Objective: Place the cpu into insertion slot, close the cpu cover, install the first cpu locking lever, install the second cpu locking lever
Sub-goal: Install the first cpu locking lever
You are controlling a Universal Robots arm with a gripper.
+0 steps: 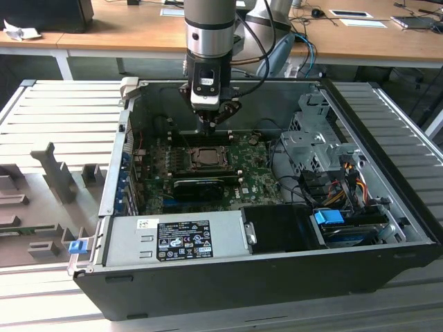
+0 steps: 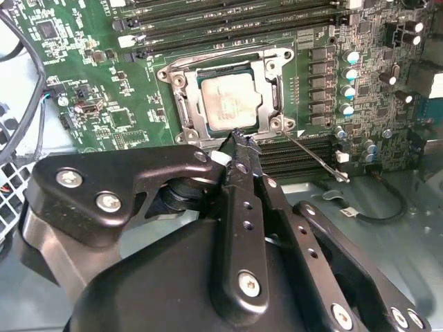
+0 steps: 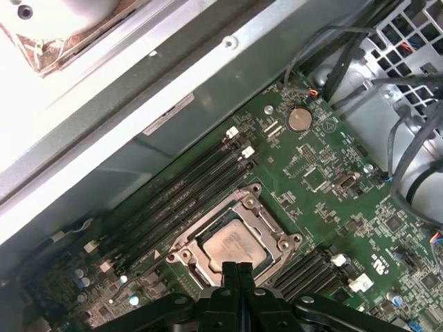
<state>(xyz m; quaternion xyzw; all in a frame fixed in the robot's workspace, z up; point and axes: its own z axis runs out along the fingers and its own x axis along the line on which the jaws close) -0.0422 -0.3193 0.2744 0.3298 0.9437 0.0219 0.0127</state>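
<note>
Hanging inside the open case (image 1: 277,277), the tool (image 2: 239,137) is seen clenched: its fingers are pressed together and nothing is held between them. In the second wrist view its tip is placed just beside one corner of the slot (image 2: 178,97). Whether that corner is touched cannot be told.

The cpu (image 2: 227,102) is found seated in the slot, its pale metal top showing through the window of the cover (image 2: 266,84). The cover is laid flat over it, so the first two parts of the task are judged done.

From the corner next to the tip a thin lever (image 2: 315,155) is run out at a slant over the long black sockets of the board (image 2: 104,83), and it is judged unlatched. Whether the other lever is latched cannot be made out. In the exterior view the slot is set about midway across the board, with the drive bay and cables well apart toward the exterior view's right.

The step in hand is judged to be the latching of a lever. For that to be done well:

- The closed tip should be borne on the rod itself, well out toward its free end, where less force is needed.
- The rod should be swept down and tucked sideways under its hook, not merely pressed flat.
- Contact with the cpu top, the cover window and the small upright capacitors nearby should be avoided.
- The push should be kept slow, since a thin sprung rod is easily slipped off a narrow tip.
</note>
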